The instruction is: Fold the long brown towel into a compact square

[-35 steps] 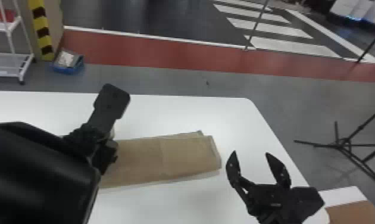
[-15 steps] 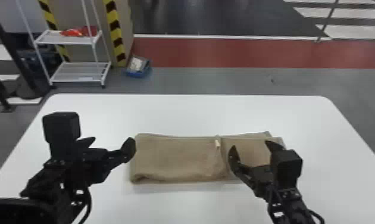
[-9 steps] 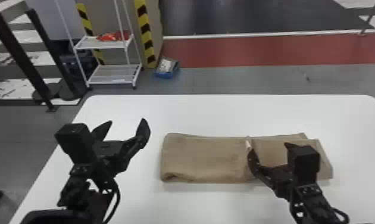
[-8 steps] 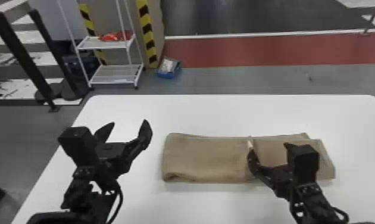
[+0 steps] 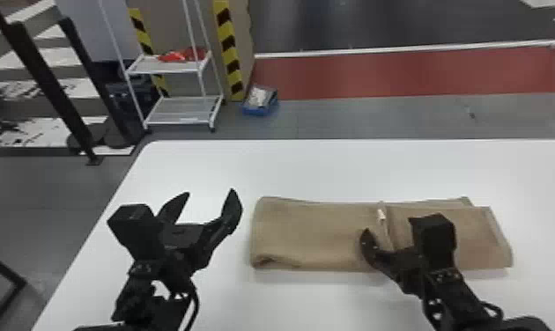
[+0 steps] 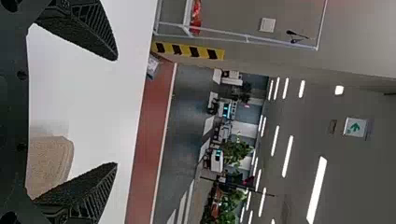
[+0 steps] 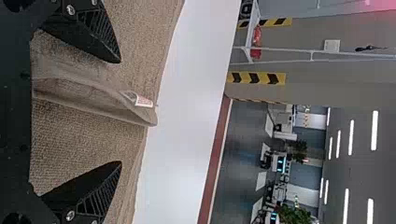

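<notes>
While the right gripper [image 7: 120, 112] hangs over the towel [image 5: 316, 233], its jaws: wide apart, nothing held; a ridge of cloth [image 7: 93, 100] shows in the gap, though whether either finger touches it I cannot tell.
Ridge, risk: a pinch here may well take the upper layer alone, since that edge stands proud; the lower cloth would then stay behind and the fold come loose.
White tag [image 5: 381, 215]: on the ridge, toward its far end; liable to snag if the fingers sweep across it.
Left gripper [image 5: 210, 192]: likewise spread wide, empty, over the white table [image 5: 334, 171], just beside the towel and apart from it.
Left end [image 5: 263, 233]: folded, with a rolled corner [image 5: 268, 260] on the near side; too shallow a reach would probably close on air or on one ply, leaving the rest to trail.
Right end [image 5: 479, 237]: flat, layers slightly out of line at the far side; a further fold would likely carry the mismatch into a crooked square.
Towel, whole: lying on the table as a part-folded strip, longer than deep; judged one fold or so short of compact. Uneven pull by the two arms could skew it, bare tabletop offering little grip.
</notes>
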